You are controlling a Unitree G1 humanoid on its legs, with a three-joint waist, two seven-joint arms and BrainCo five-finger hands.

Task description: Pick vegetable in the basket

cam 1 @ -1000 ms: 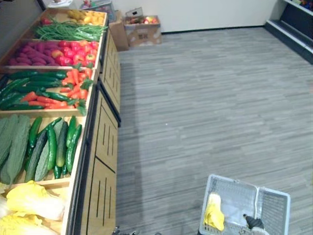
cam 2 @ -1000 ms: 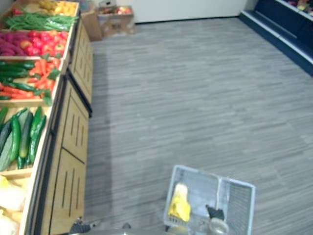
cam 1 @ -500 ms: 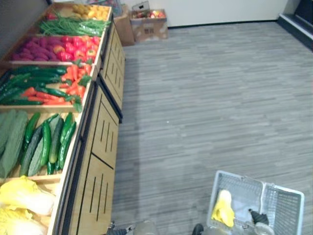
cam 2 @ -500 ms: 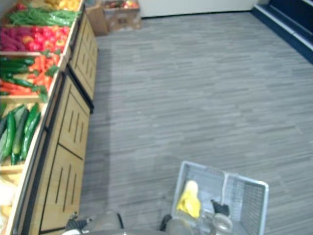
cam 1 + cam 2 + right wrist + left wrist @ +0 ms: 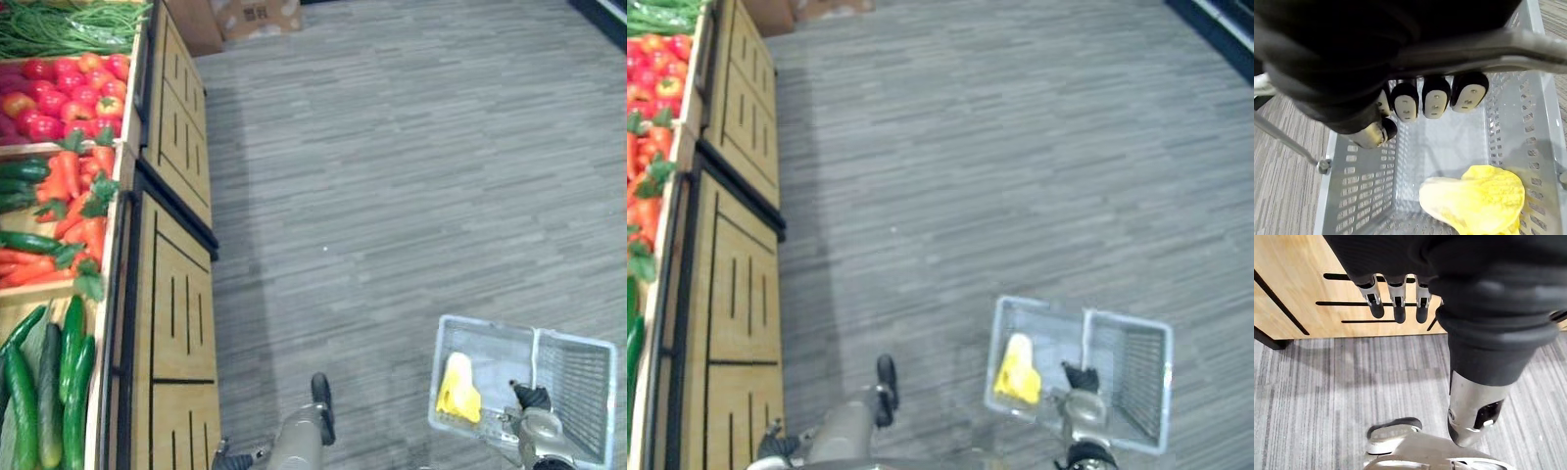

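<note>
A grey plastic basket [image 5: 580, 384] hangs low at my right over the floor. My right hand [image 5: 534, 419] is shut on its handle [image 5: 1508, 45], with the dark fingertips [image 5: 1432, 98] curled under the bar. One yellow leafy cabbage [image 5: 1476, 196] lies on the basket's bottom, toward its left end [image 5: 457, 390]. My left hand [image 5: 1397, 303] hangs open, fingers straight, close to the wooden front of the vegetable stand [image 5: 1298, 289], holding nothing.
The wooden stand [image 5: 176, 284] runs along the left. Its bins hold cucumbers [image 5: 54, 392], carrots [image 5: 83, 211], red tomatoes, apples and green beans [image 5: 69, 24]. A cardboard box [image 5: 253, 12] sits at the far end. Grey plank floor [image 5: 411, 176] stretches to the right.
The camera has tilted down and shifted, so the stand slid to the left edge and the cabbage bin left the view. The basket stays in my right hand.
</note>
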